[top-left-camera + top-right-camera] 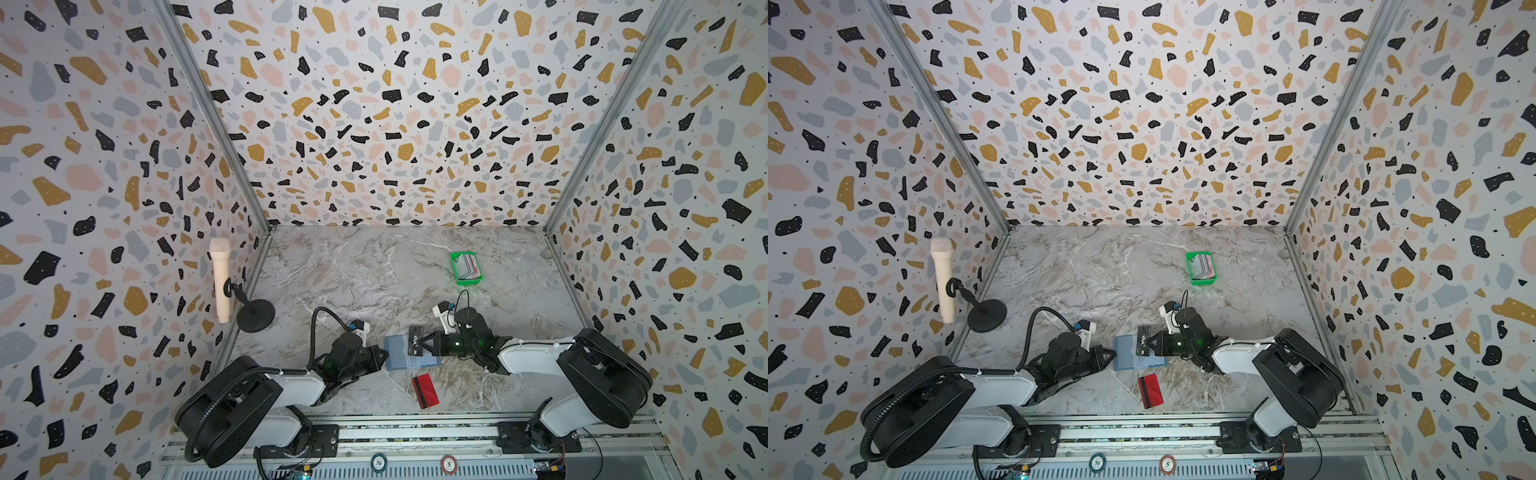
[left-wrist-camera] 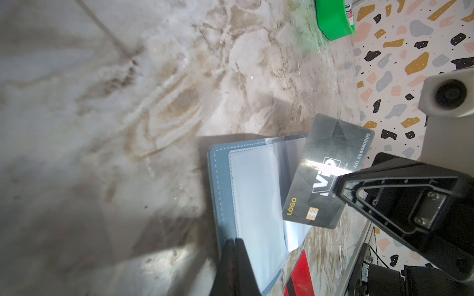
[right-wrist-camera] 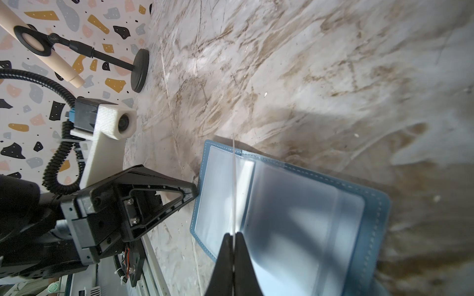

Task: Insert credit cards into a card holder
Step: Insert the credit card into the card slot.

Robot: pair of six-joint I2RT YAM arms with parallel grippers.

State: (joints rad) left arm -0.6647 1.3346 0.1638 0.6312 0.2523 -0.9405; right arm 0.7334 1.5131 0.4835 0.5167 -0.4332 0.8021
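The dusty-blue card holder [image 1: 399, 358] [image 1: 1127, 358] lies open on the marble table, clear sleeves up [image 2: 256, 200] [image 3: 295, 210]. My left gripper [image 1: 385, 355] [image 2: 235, 241] is shut on its left edge. My right gripper [image 1: 420, 344] [image 3: 234, 234] is shut on a black VIP credit card [image 1: 415, 340] [image 2: 328, 174], held tilted over the holder's middle. The card's long edge is at the sleeves, and I cannot tell whether it is inside one. A red credit card with a dark stripe [image 1: 425, 390] [image 1: 1150, 390] lies flat nearer the front edge.
A bright green tray [image 1: 468, 282] [image 1: 1202, 281] with several more cards [image 1: 468, 266] stands farther back on the right. A microphone on a black stand [image 1: 255, 316] is at the left wall. A metal rail [image 1: 415, 424] runs along the front edge.
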